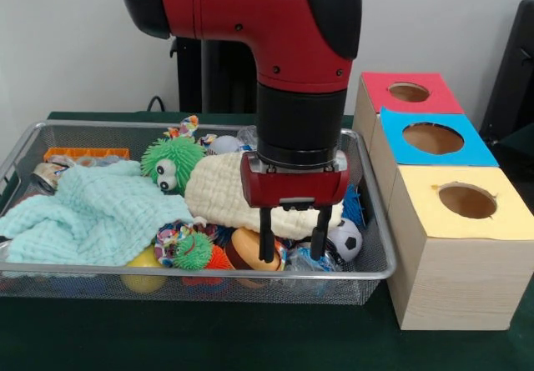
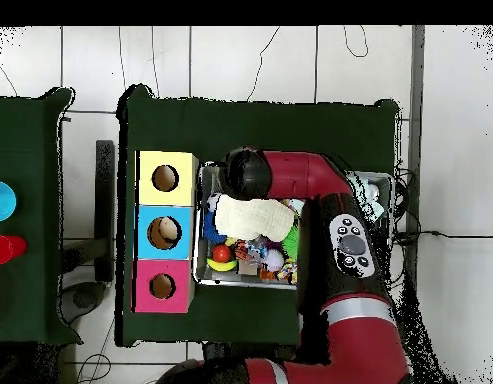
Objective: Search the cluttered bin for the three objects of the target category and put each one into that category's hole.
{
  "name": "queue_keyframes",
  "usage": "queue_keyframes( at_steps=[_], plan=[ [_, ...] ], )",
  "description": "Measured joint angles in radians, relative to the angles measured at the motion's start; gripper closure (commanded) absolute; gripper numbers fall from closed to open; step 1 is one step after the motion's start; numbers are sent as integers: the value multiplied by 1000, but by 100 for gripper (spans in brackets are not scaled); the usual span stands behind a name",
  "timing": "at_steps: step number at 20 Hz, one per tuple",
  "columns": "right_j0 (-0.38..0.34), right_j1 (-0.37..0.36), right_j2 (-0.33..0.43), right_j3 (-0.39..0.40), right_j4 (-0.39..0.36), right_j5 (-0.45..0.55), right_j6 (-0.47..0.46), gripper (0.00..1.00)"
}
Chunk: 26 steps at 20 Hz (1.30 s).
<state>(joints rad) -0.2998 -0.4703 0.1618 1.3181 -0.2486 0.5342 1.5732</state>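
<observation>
The wire mesh bin (image 1: 200, 268) is full of toys and cloths; it also shows in the overhead view (image 2: 245, 283). My gripper (image 1: 292, 239) hangs over the bin's front right part, open, with its fingers (image 1: 265, 238) in front of a cream cloth (image 1: 221, 194). Just below the fingertips lies a crinkly see-through plastic piece with bluish bits (image 1: 302, 259), perhaps a bottle. I cannot make out other bottles. The blue-panelled hole (image 1: 432, 138) is the middle one of three boxes to the right of the bin, and it shows in the overhead view (image 2: 164, 232). In the overhead view the arm hides the gripper.
A mint cloth (image 1: 92, 213) covers the bin's left half. A green fuzzy toy (image 1: 171, 162), a small soccer ball (image 1: 344, 239), an orange toy (image 1: 250, 250) and a metal can (image 1: 46, 176) lie among the clutter. The red hole (image 1: 409, 92) and the yellow hole (image 1: 467, 201) flank the blue one.
</observation>
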Motion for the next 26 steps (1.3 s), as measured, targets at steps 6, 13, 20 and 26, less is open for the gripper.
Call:
queue_keyframes(
  at_steps=[6,13,20,26],
  plan=[
    [0,10,0,9,0,0,0,0],
    [0,12,1,21,0,0,0,0],
    [0,12,1,27,1,0,0,0],
    [0,12,1,59,1,0,0,0]
  ],
)
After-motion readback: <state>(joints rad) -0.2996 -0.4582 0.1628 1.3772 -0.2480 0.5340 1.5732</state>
